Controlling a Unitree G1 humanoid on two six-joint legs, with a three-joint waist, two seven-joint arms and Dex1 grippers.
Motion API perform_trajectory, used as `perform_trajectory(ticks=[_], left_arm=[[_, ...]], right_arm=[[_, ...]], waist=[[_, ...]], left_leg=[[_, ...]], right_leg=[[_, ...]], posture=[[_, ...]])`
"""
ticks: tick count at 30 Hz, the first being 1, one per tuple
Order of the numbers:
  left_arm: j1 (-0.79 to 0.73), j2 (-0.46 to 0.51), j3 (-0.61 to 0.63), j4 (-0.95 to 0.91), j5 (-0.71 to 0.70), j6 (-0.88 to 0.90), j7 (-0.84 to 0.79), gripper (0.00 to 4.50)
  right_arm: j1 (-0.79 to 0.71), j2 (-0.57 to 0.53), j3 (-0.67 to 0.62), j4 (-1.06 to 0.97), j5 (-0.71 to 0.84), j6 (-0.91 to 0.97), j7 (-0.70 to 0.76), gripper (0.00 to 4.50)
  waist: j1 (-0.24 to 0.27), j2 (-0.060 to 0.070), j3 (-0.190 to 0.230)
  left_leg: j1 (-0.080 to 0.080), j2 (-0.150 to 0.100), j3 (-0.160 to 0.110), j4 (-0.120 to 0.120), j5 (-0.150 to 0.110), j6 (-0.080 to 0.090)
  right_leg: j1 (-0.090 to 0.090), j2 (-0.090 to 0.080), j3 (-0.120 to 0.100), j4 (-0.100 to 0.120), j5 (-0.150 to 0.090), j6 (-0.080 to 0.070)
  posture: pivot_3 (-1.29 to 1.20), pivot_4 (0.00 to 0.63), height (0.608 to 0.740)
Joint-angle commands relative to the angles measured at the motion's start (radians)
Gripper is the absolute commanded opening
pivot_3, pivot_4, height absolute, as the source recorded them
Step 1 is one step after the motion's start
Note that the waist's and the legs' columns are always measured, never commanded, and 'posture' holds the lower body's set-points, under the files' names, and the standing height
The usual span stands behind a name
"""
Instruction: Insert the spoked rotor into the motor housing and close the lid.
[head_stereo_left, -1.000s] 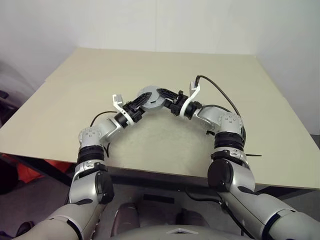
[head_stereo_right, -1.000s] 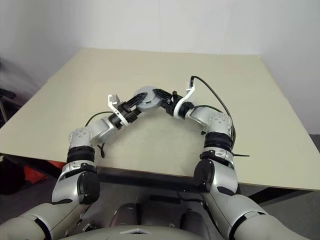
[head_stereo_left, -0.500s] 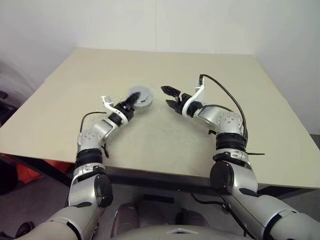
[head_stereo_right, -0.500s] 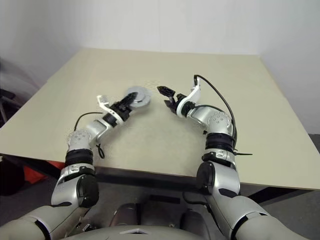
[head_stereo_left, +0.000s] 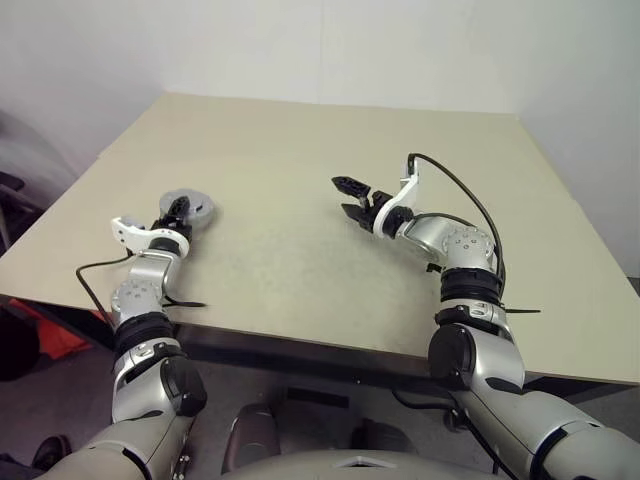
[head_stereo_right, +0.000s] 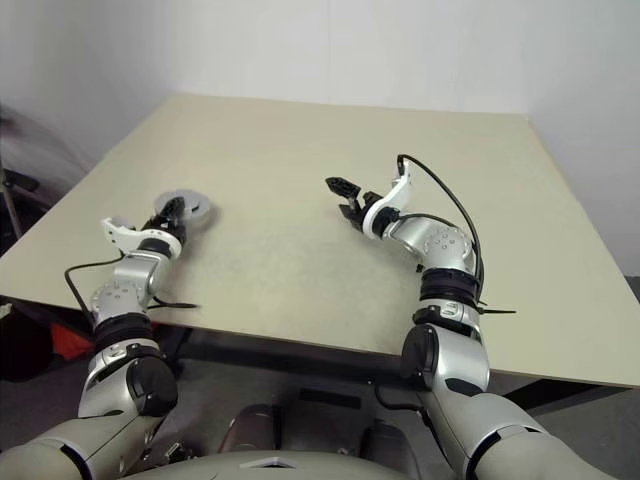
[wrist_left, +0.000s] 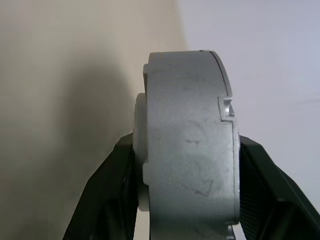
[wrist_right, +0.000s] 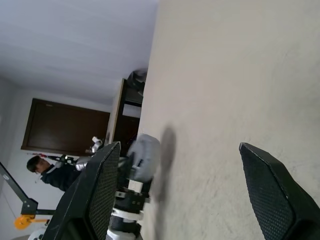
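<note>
Left wrist view showed me the motor housing (wrist_left: 187, 145) pinched between the two fingers of my left claw (head_stereo_left: 176, 216), its flat faces against the pads, the claw about half open around it. From the head camera I saw that claw at the counter's (head_stereo_left: 300, 150) left edge, the housing's round grey body just past the fingertips and low over the surface. Whether its lid was shut I couldn't tell, and I saw no loose spoked rotor. The housing's axis ran across the fingers, its disc nearly flat. Further right, well apart, my right claw (head_stereo_left: 351, 196) hung over mid-counter, jaws spread wide and holding nothing, pointing toward the left one. I judged the left arm alone was placed to set the housing down.
</note>
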Motion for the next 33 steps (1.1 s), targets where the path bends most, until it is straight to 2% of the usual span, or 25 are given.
perform_trajectory(ticks=[1, 8, 15, 16, 25, 33], left_arm=[[-0.061, 0.016, 0.003, -0.007, -0.015, -0.022, 0.009, 2.12], [-0.065, 0.020, 0.005, 0.023, -0.008, -0.040, 0.048, 2.12], [-0.029, 0.018, 0.035, 0.003, -0.028, -0.045, 0.125, 4.35], [-0.023, 0.017, 0.043, 0.001, -0.034, -0.046, 0.148, 4.48], [0.142, 0.032, 0.094, -0.140, -0.125, 0.060, 0.315, 4.48], [0.314, 0.035, 0.078, -0.276, -0.246, 0.223, 0.431, 4.48]], right_arm=[[-0.008, -0.001, 0.003, -0.024, 0.009, -0.003, 0.005, 4.32], [0.002, -0.002, 0.005, -0.034, 0.006, -0.005, -0.001, 4.32], [0.001, -0.002, 0.012, -0.030, -0.002, -0.009, -0.004, 4.35], [0.002, -0.004, 0.015, -0.029, -0.004, -0.008, -0.003, 4.35], [-0.002, -0.040, 0.042, -0.012, -0.027, 0.018, 0.016, 4.35], [0.005, -0.041, 0.048, -0.018, -0.040, 0.039, 0.019, 4.35]], waist=[[0.000, -0.001, 0.001], [0.001, -0.002, 0.001], [0.000, -0.002, 0.001], [-0.004, -0.002, 0.000], [-0.055, -0.001, -0.001], [-0.078, 0.005, -0.007]], left_leg=[[0.000, 0.000, 0.000, 0.000, 0.000, 0.000], [0.000, 0.000, 0.000, 0.000, 0.000, 0.000], [0.004, 0.000, 0.000, 0.000, 0.000, -0.001], [0.004, 0.000, 0.000, 0.000, 0.000, -0.001], [0.007, 0.000, 0.001, -0.001, 0.001, -0.002], [0.007, 0.000, 0.003, -0.002, -0.001, -0.001]], right_leg=[[0.000, 0.000, 0.000, 0.000, 0.000, 0.000], [0.000, 0.000, 0.000, 0.000, 0.000, 0.000], [0.002, 0.000, 0.000, 0.001, 0.000, 0.000], [0.003, 0.000, 0.000, 0.001, 0.000, 0.000], [0.004, 0.000, 0.002, 0.001, 0.001, -0.001], [0.004, 0.001, 0.004, 0.000, 0.001, -0.002]], posture=[[0.00, 0.000, 0.740], [0.00, 0.000, 0.740], [0.00, 0.000, 0.740], [0.00, 0.000, 0.740], [0.00, 0.000, 0.740], [0.00, 0.000, 0.740]])
